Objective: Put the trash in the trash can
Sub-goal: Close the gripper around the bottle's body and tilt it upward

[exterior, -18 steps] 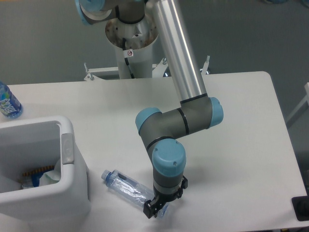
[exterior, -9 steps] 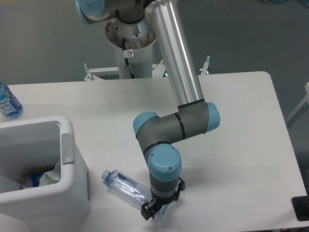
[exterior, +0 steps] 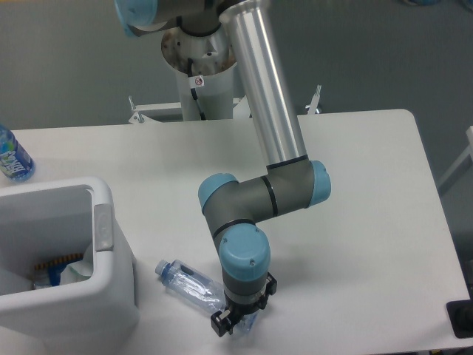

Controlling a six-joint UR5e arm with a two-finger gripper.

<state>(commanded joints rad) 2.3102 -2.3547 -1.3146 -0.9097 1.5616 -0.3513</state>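
Note:
A clear crushed bottle (exterior: 194, 285) with a pale blue cap lies flat on the white table, near the front edge, cap pointing toward the trash can. My gripper (exterior: 233, 322) is low over the bottle's base end, with its black fingers (exterior: 219, 324) on either side of that end and open. The bottle's base is partly hidden behind the wrist. The trash can (exterior: 111, 255), a large white bin with a grey tab, stands at the front left. Inside it a crumpled white wrapper (exterior: 74, 271) shows against the near wall.
A blue-labelled bottle (exterior: 12, 157) with blue liquid stands at the table's far left edge. The arm's base post (exterior: 199, 81) rises behind the table. A black object (exterior: 462, 318) sits at the front right corner.
The wrist and gripper have shifted left and slightly down along the bottle's base end. The bottle has stayed where it was.

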